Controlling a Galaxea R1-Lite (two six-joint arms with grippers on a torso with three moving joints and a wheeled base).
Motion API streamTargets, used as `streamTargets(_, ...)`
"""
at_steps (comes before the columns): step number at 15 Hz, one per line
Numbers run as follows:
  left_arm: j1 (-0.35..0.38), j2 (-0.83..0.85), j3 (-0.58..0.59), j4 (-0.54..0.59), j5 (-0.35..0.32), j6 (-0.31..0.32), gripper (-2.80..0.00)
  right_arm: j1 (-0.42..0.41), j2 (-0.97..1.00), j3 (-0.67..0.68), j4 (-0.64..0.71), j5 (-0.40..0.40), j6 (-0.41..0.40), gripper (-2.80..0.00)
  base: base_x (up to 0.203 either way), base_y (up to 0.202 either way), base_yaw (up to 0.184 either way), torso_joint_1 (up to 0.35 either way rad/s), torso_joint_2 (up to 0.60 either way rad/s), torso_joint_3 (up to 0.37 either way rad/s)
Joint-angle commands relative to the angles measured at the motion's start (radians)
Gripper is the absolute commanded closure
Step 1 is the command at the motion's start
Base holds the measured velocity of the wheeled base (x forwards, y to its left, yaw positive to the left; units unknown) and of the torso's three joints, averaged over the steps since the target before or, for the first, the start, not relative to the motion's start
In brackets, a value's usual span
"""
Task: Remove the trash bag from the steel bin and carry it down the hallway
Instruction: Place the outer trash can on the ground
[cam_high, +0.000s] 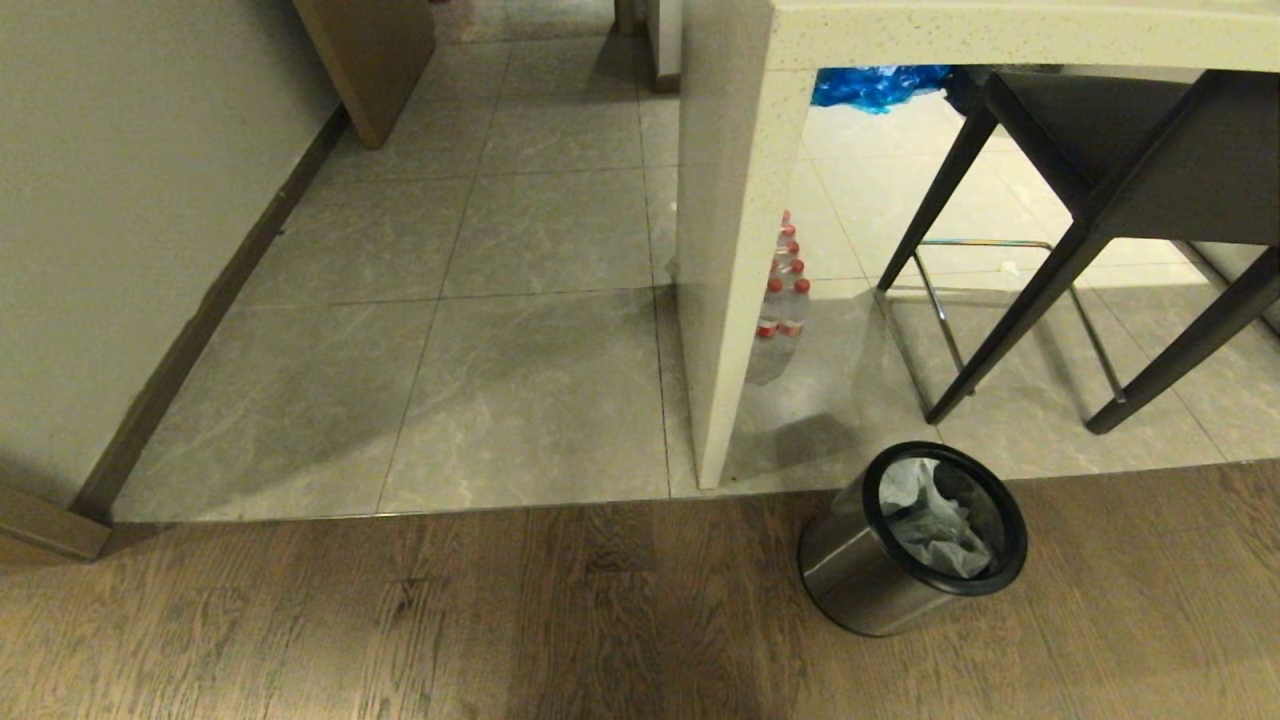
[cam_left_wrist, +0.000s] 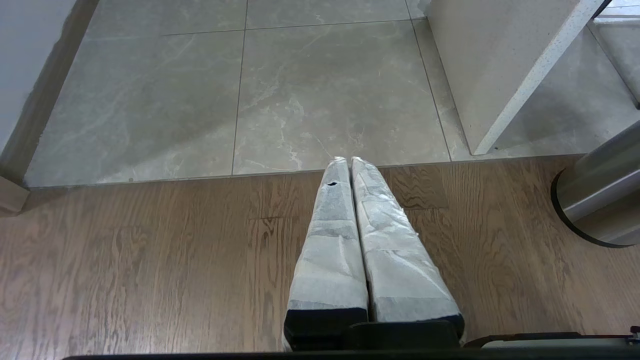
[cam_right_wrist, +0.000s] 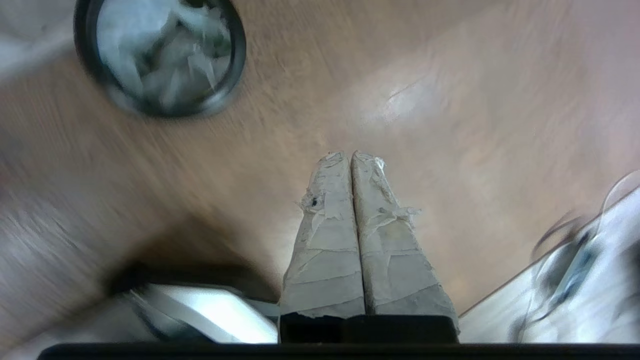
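Both grippers were closed and empty: the left gripper (cam_left_wrist: 348, 160) parked over the wood floor (cam_high: 400, 620), the right gripper (cam_right_wrist: 350, 155) above it near the steel bin (cam_high: 860, 590). Farther on, beside the tile edge, the trash bag (cam_high: 935, 520) lay crumpled inside the bin. To grasp well, the right gripper should probably open first, then pinch the bag's top edge.

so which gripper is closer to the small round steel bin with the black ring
Right, as far as the views show. The right gripper, shut, hangs above the wood floor with the steel bin and its white trash bag just ahead. The left gripper, shut, sits off to the bin's side.
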Motion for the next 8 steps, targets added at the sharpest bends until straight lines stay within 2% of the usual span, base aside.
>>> streamTargets(1,0.0,0.0,0.0,0.0,0.001,0.0,0.0,-0.037,0.187,-0.005,-0.067,0.001,0.072,-0.41,0.0,0.0,0.0,0.0,0.0,0.0)
streamTargets(2,0.0,0.0,0.0,0.0,0.001,0.0,0.0,-0.074,0.239,0.008,-0.129,0.034,0.097,-2.8,0.0,0.0,0.0,0.0,0.0,0.0)
streamTargets(4,0.0,0.0,0.0,0.0,0.001,0.0,0.0,-0.132,0.335,0.072,-0.281,0.117,0.132,-2.8,0.0,0.0,0.0,0.0,0.0,0.0)
streamTargets(7,0.0,0.0,0.0,0.0,0.001,0.0,0.0,-0.193,0.445,0.181,-0.494,0.305,0.149,-2.8,0.0,0.0,0.0,0.0,0.0,0.0)
streamTargets(8,0.0,0.0,0.0,0.0,0.001,0.0,0.0,-0.201,0.483,0.191,-0.539,0.333,0.15,-2.8,0.0,0.0,0.0,0.0,0.0,0.0)
